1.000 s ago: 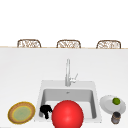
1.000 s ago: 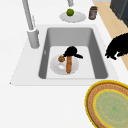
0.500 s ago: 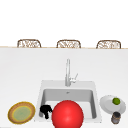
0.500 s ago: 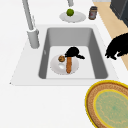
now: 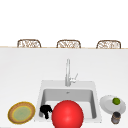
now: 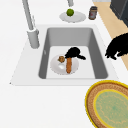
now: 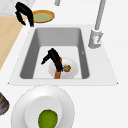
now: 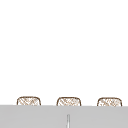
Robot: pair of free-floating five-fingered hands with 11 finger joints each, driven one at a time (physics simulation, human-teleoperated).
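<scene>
White tabletop (image 5: 25, 75) with an inset sink (image 6: 98, 62); three woven chair backs (image 5: 28, 43) behind.

- Woven yellow plate (image 5: 21, 113): far left, on the tabletop.
- Left robot hand (image 5: 46, 111): in the air at the sink's front left corner, relaxed and drooping, holding nothing.
- Red ball (image 5: 67, 115): before the sink in the front view.
- Sink plate (image 6: 57, 67): white, on the basin floor, carrying a sausage (image 6: 68, 67) and a small brown lump (image 6: 61, 59).
- Sausage: long axis along the sink's length.
- Right robot hand (image 6: 73, 52): the nearer one, arched over the sausage and touching it directly below; actual grip cannot be told.
- Faucet (image 5: 67, 72): behind the basin.
- White dish (image 5: 107, 106) with a lime (image 5: 116, 101): right.
- Jar (image 5: 115, 117): just beside it.
</scene>
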